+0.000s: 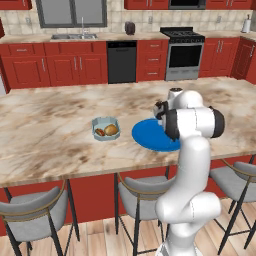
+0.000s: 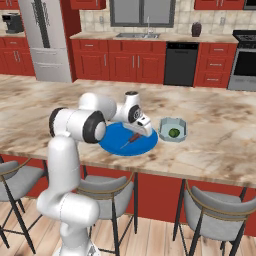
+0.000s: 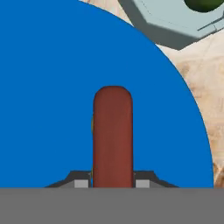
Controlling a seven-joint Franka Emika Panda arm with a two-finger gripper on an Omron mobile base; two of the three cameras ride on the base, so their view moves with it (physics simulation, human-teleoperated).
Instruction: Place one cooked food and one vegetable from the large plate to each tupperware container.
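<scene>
The gripper [image 3: 113, 183] is seen low over the large blue plate [image 3: 48, 87], its two fingers pinched on a reddish-brown sausage [image 3: 113, 135], which lies between them on the plate. The plate [image 2: 112, 141] is set on the marble island counter [image 2: 215, 150]. One tupperware container [image 2: 173, 129] is placed just beside the plate's right edge, a green vegetable [image 2: 173, 133] inside. A second container [image 1: 105, 128] sits near the plate's left side, two browned foods [image 1: 107, 131] in it.
</scene>
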